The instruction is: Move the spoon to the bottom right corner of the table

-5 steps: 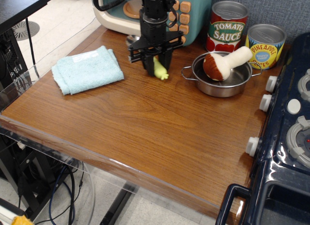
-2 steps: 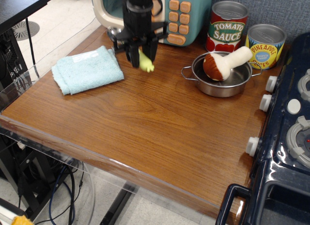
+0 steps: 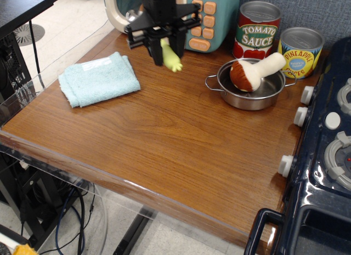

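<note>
My count across the desk: nine kinds of thing.

I see one spoon, one folded light-blue cloth, two tins (tomato sauce, pineapple), one steel pot, one plush mushroom, one teal toy microwave, one dark blue toy stove showing three white knobs, and my one pincer.
</note>
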Robot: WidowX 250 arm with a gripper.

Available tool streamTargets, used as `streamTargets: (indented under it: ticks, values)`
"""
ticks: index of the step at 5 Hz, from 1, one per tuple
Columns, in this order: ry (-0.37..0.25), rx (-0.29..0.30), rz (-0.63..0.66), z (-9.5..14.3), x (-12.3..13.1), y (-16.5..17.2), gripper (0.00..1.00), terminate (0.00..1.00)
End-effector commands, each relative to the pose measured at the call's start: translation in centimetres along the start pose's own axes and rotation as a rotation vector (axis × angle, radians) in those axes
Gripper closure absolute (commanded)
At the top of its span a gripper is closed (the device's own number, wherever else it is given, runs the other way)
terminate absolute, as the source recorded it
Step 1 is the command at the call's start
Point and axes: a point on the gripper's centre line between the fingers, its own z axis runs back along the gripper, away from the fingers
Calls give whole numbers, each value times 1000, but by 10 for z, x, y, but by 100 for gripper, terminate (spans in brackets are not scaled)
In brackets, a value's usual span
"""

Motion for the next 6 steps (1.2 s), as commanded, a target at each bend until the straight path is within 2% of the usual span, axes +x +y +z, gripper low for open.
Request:
streamTargets:
  ticks: [1,2,4,6]
  values:
    - [62,-92,-335,24,-79,7,100,0]
    - [69,-137,-480,26,-110,11,100,0]
    - [88,-97,-640,12,-158,16,100,0]
    - [113,-77,-683,-14,-170,5,100,0]
